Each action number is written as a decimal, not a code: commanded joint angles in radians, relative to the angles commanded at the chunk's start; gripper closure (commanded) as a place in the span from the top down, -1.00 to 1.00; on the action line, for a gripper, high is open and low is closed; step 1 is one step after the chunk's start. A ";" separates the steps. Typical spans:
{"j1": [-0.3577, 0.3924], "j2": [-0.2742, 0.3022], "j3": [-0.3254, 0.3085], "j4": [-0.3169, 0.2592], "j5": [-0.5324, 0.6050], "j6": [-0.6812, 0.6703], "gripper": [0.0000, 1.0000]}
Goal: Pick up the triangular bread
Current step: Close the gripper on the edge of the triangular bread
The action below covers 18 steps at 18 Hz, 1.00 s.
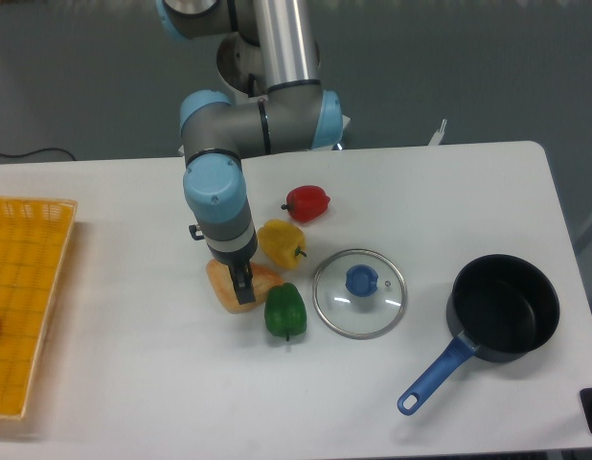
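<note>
The triangular bread [226, 287] is a golden-tan wedge lying on the white table, left of the green pepper [284, 310]. My gripper [241, 286] is straight down over it, and its dark fingers [242, 284] are still above the bread's top near the middle. The arm's wrist hides part of the bread's far edge. From this view I cannot tell whether the fingers are closed on the bread or still apart.
A yellow pepper [282, 241] and a red pepper [307, 202] lie just right of the gripper. A glass lid with a blue knob [359, 292] and a dark saucepan with a blue handle [499, 309] lie to the right. A yellow basket [24, 305] stands at the left edge.
</note>
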State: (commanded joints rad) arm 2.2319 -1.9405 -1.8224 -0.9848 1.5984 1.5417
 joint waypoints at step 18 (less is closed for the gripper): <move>-0.009 -0.020 -0.017 0.015 0.009 0.002 0.68</move>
State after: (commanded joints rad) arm 2.2228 -1.9604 -1.8392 -0.9695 1.6076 1.5432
